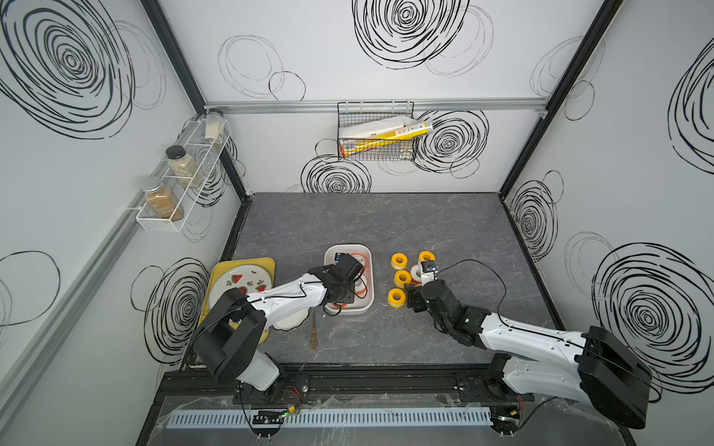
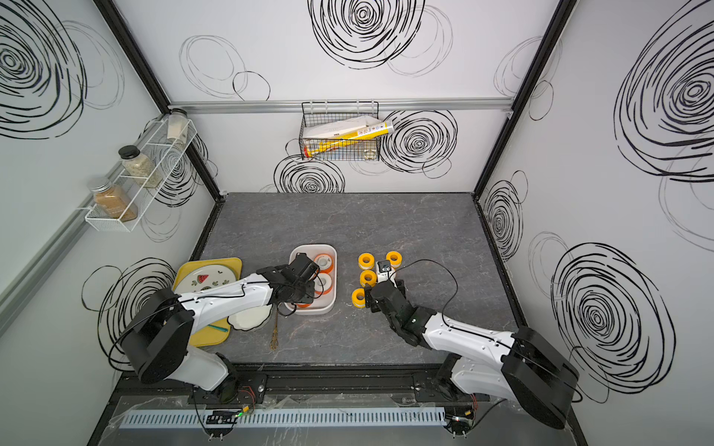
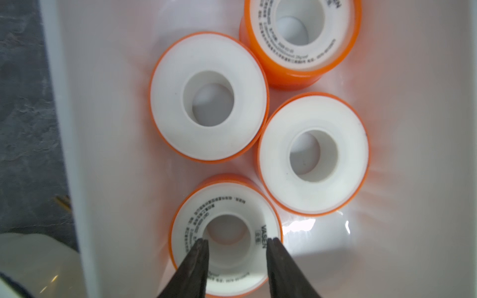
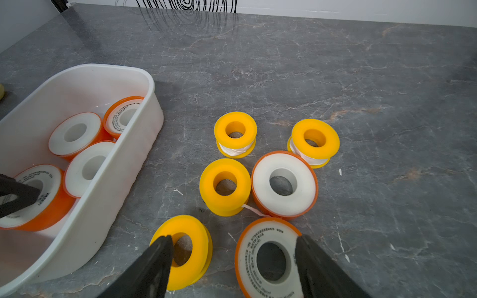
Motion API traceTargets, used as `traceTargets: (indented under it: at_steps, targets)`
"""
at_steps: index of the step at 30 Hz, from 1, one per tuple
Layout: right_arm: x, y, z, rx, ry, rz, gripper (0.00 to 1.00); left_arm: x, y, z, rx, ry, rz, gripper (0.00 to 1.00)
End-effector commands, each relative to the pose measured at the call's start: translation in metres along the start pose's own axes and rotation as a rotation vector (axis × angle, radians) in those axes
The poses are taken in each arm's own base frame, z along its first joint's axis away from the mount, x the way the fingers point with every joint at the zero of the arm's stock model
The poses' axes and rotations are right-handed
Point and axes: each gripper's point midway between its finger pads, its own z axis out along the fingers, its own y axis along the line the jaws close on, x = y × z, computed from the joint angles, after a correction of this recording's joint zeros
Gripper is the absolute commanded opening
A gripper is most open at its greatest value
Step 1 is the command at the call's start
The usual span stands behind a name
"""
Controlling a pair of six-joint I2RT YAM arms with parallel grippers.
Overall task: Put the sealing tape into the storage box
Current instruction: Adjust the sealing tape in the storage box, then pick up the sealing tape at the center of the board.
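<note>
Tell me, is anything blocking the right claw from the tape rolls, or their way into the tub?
Nothing separates the open right gripper from the orange-rimmed white tape roll below it. Toward the white plastic storage box lies a yellow plastic spool, and the left gripper hangs inside the box.

Just left of my left pincer [image 3: 237, 242], on the grey marbled tabletop [image 1: 386, 224], lies a thin brown utensil [image 1: 313, 336]. Farther left, a small white scalloped dish [image 1: 289, 322] overlaps a flat yellow tray [image 1: 267, 266] carrying a round watermelon-patterned plate [image 1: 239, 280]. Far ahead hangs a black wire basket [image 1: 376, 131]. High on the left is a white wire rack [image 1: 154, 224] of glass spice jars [image 1: 181, 164].
</note>
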Motion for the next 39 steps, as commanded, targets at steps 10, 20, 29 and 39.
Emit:
traceTargets:
  at_steps: [10,20,29,39]
  targets:
    - [-0.005,-0.002,0.006,0.019,0.014,-0.003,0.82,-0.034,0.006,-0.085,0.100,-0.214,-0.001,0.52]
    - [-0.014,-0.025,0.030,0.118,0.143,0.029,0.89,-0.037,0.029,-0.137,0.196,-0.404,-0.038,0.60]
    - [-0.017,-0.046,0.062,0.157,0.249,0.077,0.98,-0.037,0.029,-0.144,0.217,-0.437,-0.039,0.61]
    - [-0.010,-0.063,0.101,0.211,0.349,0.142,0.99,-0.036,0.031,-0.139,0.195,-0.421,-0.037,0.61]
